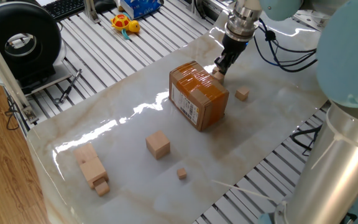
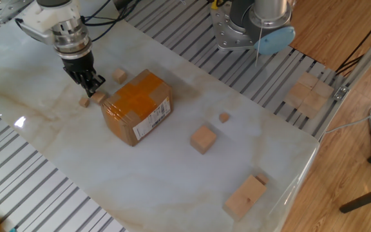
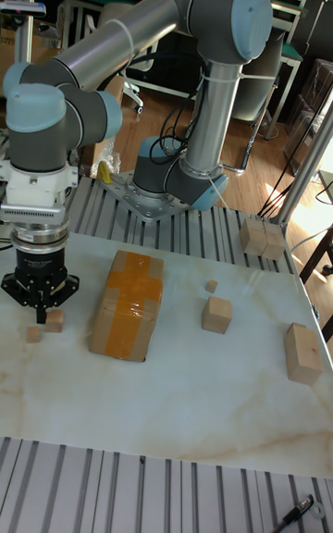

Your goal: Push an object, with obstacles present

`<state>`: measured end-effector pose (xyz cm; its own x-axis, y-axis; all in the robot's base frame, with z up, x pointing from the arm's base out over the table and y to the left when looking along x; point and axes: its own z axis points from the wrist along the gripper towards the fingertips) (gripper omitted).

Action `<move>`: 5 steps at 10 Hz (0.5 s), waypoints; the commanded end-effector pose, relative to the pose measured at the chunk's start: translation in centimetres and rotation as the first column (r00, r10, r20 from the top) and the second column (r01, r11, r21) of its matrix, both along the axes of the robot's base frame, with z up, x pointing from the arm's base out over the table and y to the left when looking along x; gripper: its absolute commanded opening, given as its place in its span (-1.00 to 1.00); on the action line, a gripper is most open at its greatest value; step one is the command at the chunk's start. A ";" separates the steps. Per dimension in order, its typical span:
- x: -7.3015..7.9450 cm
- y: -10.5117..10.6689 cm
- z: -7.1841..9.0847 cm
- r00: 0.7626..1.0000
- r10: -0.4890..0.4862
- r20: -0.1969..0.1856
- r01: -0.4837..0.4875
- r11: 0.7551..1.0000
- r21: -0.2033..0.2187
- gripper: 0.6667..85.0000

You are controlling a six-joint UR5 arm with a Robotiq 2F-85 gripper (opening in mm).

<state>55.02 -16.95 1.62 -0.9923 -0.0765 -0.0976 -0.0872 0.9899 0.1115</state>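
The object, a small light-wood cube (image 2: pixel 99 97) (image 1: pixel 217 73) (image 3: pixel 55 320), lies on the marble table a short gap away from the end of the cardboard box (image 2: pixel 137 106) (image 1: pixel 199 94) (image 3: pixel 127 304). My gripper (image 2: pixel 90 84) (image 1: pixel 221 64) (image 3: pixel 39 307) is shut, its tips low at the table and touching the cube's far side from the box. A near-identical cube (image 2: pixel 119 76) (image 1: pixel 242 94) sits apart, beside the box. A smaller wood bit (image 2: pixel 84 102) (image 3: pixel 34 334) lies just beside the object.
A larger wooden cube (image 2: pixel 203 138) (image 1: pixel 158 144) and a tiny cube (image 2: pixel 224 117) (image 1: pixel 181 173) lie beyond the box. Stacked wood blocks (image 2: pixel 245 196) (image 1: pixel 92 168) stand near the table's far end. More blocks (image 2: pixel 308 93) rest off the table on the slatted frame.
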 end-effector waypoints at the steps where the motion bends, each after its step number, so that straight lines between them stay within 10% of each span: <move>1: 0.3 1.9 0.6 0.999 -0.046 -0.013 0.047 0.998 0.034 -0.98; 5: 0.8 1.9 0.6 0.998 -0.055 0.005 0.055 0.998 0.021 -0.98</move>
